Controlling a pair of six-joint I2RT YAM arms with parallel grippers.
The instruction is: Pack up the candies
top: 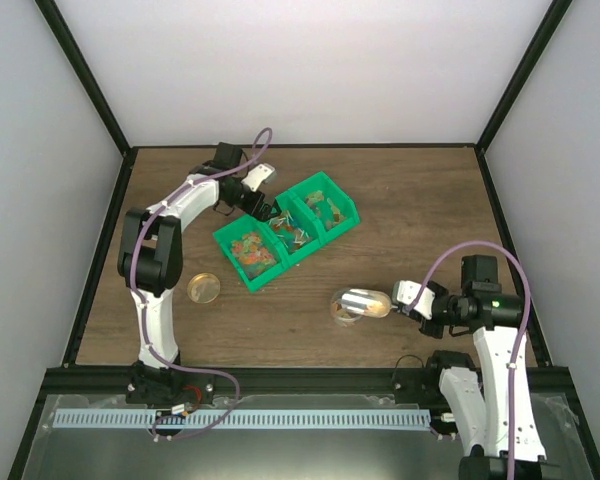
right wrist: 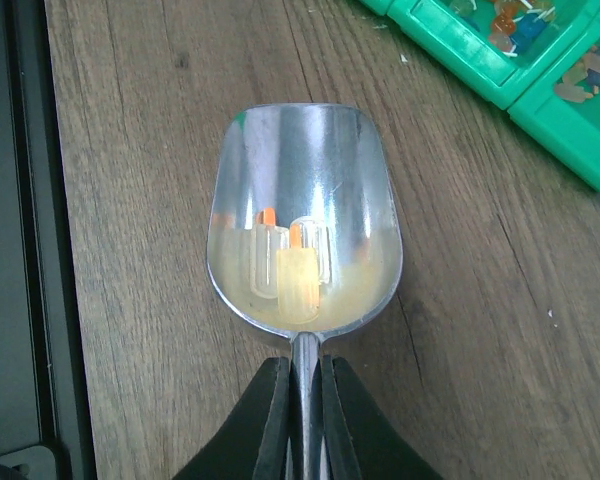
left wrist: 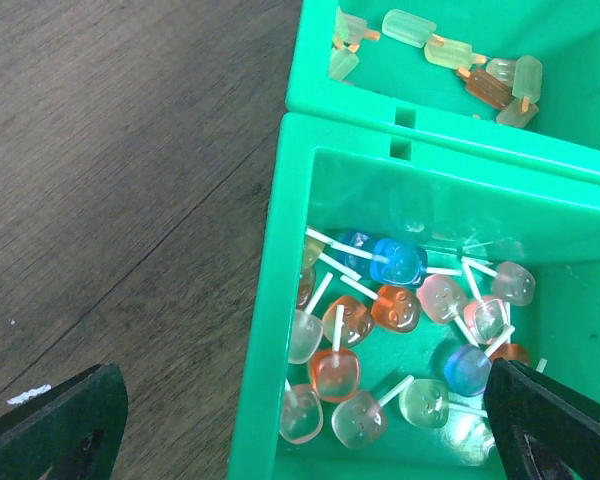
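Steel scoop (right wrist: 305, 230) clenched by its handle in right hand (right wrist: 300, 400), bowl pointing left, yellow and clear candies inside | left hand (left wrist: 300, 425) spread wide (holding nothing) directly above middle bin (left wrist: 280, 250) of candies (left wrist: 395, 300) | left arm nearer; open counter (right wrist: 150, 200) lies between scoop and bins.

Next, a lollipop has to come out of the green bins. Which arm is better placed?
Left. The left claw hangs open over the bin of lollipops. The right claw is shut on the scoop, away from the bins.
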